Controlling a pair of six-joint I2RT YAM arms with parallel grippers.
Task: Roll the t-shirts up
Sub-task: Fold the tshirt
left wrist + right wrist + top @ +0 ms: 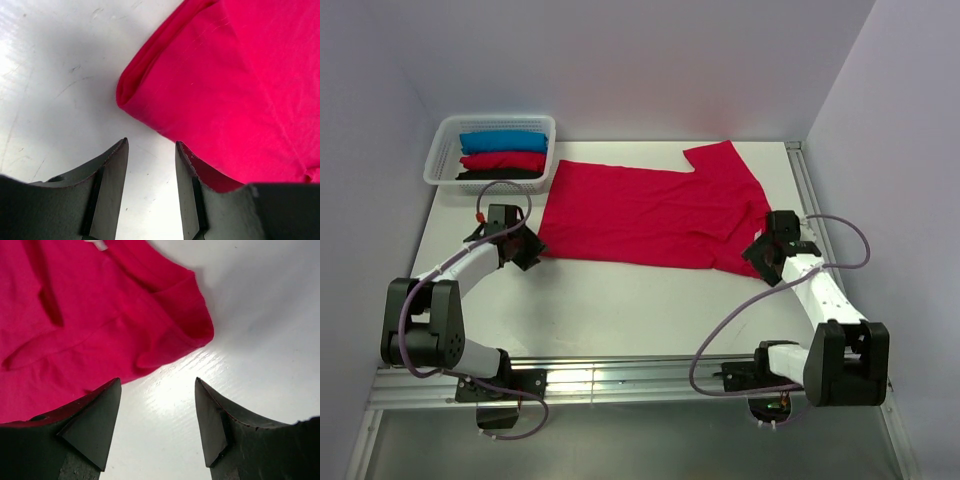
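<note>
The red shirt (650, 215) lies flat just right of the basket (438, 165); the left gripper (150, 147), near the basket, and the right gripper (157, 382), well right of it, are both spread and empty, and should pinch the shirt's near edge together so the roll starts straight.

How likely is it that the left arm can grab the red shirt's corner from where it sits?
Probably yes. The left gripper is open right beside a folded corner of the red t-shirt, with only bare table between them and nothing in the way.
</note>
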